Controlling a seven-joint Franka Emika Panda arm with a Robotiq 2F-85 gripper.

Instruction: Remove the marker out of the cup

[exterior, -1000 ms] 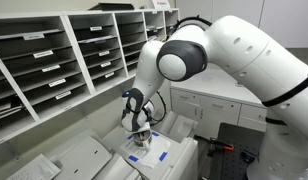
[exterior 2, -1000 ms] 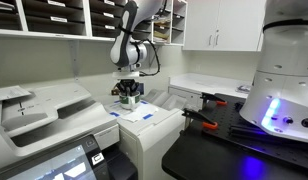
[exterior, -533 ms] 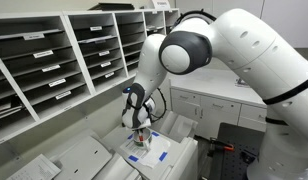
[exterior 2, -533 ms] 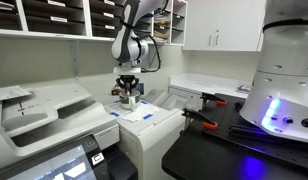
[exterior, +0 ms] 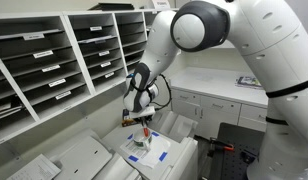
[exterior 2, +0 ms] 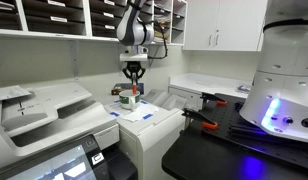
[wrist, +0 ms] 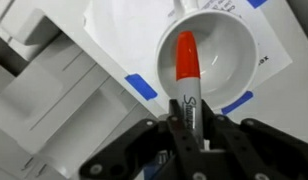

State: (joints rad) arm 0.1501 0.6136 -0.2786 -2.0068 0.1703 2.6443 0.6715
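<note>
My gripper (wrist: pixel 192 130) is shut on the marker (wrist: pixel 186 70), which has a red cap and a grey body with black lettering. The marker hangs upright from the jaws, red end down, over the mouth of the small pale cup (wrist: pixel 232 52). In both exterior views the gripper (exterior: pixel 141 116) (exterior 2: pixel 132 72) is raised above the cup (exterior: pixel 142 141) (exterior 2: pixel 127 101). The marker (exterior: pixel 144 128) (exterior 2: pixel 132 88) reaches down to about the cup's rim; I cannot tell whether its tip is still inside.
The cup stands on a white sheet (wrist: pixel 124 30) held by blue tape patches (wrist: pixel 142 86) on a printer top (exterior 2: pixel 144 118). Mail-sorting shelves (exterior: pixel 54 60) rise behind. A black table (exterior 2: pixel 219 140) with a red-handled tool (exterior 2: pixel 199 117) lies beside it.
The gripper has risen from down around the cup, lifting the marker up with it. The cup has stayed in place.
</note>
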